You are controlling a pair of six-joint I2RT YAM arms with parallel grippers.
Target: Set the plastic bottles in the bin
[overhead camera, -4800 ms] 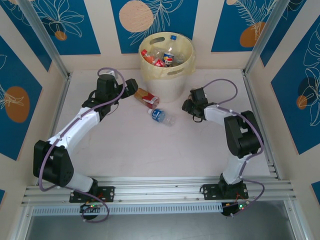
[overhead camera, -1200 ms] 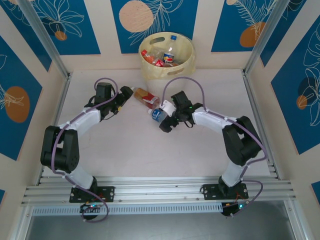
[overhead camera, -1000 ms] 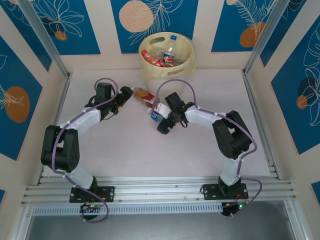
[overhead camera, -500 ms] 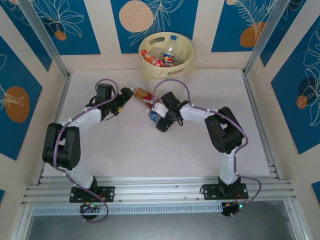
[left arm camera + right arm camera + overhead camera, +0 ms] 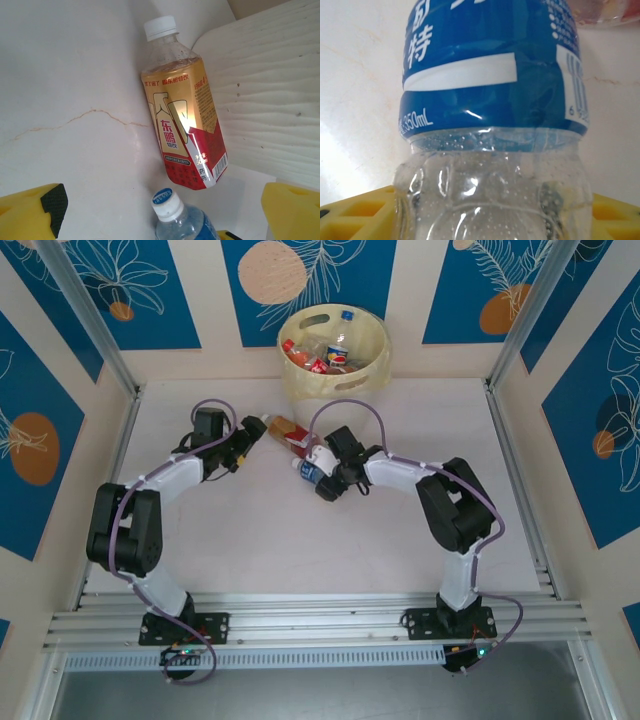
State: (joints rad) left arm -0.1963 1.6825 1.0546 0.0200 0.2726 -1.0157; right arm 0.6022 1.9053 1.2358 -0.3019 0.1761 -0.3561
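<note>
Right pincer (image 5: 492,220) straddling blue-label bottle (image 5: 490,65), clear body between fingers

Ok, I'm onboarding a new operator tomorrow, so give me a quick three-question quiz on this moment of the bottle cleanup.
1. True or false: the left gripper is open, and the gold-and-red bottle lies ahead of it, untouched.
2. Which bottle sits between the fingers of the right gripper? A) the blue-label bottle B) the gold-and-red bottle C) a green-label bottle
3. How many bottles lie on the table outside the bin?
Key: 1 true; 2 A; 3 two.
</note>
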